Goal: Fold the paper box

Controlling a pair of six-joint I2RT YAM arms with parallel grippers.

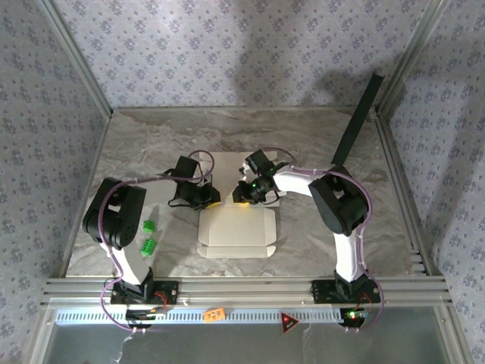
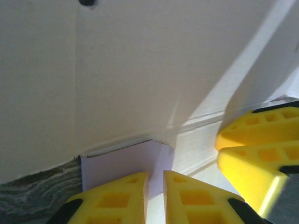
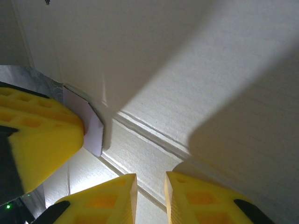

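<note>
While both arms lean in, the paper box [image 1: 236,231] lies open in the middle of the table [image 1: 136,144], beige side up. The left gripper [image 1: 210,199] is at its 9 o'clock edge, by a small purple flap [image 2: 124,161] that stands up. Its yellow fingers [image 2: 114,200] are nearly together; I cannot tell if they pinch the flap. The right gripper [image 1: 244,196] is just at 3 o'clock from it, fingers [image 3: 205,200] part open over a fold line; I cannot tell if they hold anything.

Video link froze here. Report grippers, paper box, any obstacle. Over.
Jaws narrow on left gripper and right gripper, both over paper box. Its lavender flap stands at left tips; grip unclear. Aside: green blocks.
</note>
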